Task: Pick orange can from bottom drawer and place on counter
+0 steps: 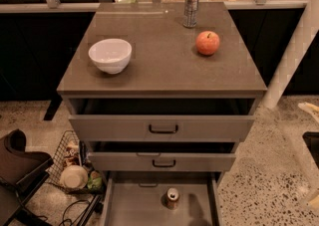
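Single view: raised, in front of the cabinet (209,128), facing obliquely down at moderate range. Worktop (164,65) central; bottom drawer (134,205) cut by lower edge. Claw partly in frame at far right.

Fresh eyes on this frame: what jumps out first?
The red apple and white bowl sit on the counter, with a silver can at its far edge. Below, the orange can stands alone in the open bottom drawer. The claw is partly in view at the right edge.

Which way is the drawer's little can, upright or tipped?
Upright: the orange can shows its silver top in the bottom drawer. The gripper is at the far right edge, apart.
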Tool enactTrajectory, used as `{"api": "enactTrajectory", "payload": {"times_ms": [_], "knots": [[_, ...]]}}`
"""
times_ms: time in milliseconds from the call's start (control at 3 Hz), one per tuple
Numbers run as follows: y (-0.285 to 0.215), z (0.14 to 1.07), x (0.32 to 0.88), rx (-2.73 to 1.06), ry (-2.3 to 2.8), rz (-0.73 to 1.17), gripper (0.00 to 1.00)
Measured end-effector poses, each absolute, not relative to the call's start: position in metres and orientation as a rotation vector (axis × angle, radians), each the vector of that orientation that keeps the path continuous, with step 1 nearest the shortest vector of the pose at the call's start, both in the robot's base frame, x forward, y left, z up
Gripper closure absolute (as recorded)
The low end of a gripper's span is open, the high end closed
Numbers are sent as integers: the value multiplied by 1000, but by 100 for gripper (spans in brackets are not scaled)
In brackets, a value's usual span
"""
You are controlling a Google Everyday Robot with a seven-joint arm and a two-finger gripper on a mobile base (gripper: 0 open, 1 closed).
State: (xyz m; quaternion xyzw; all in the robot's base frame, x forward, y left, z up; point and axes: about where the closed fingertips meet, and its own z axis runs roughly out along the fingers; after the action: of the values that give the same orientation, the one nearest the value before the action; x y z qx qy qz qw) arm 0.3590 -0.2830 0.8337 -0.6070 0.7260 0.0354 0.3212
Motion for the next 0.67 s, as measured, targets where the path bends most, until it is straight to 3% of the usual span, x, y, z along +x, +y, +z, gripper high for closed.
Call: {"api": "enactTrajectory", "payload": {"times_ms": [667], "knots": [[-296,733,374,-1418,1939,225,0]]}}
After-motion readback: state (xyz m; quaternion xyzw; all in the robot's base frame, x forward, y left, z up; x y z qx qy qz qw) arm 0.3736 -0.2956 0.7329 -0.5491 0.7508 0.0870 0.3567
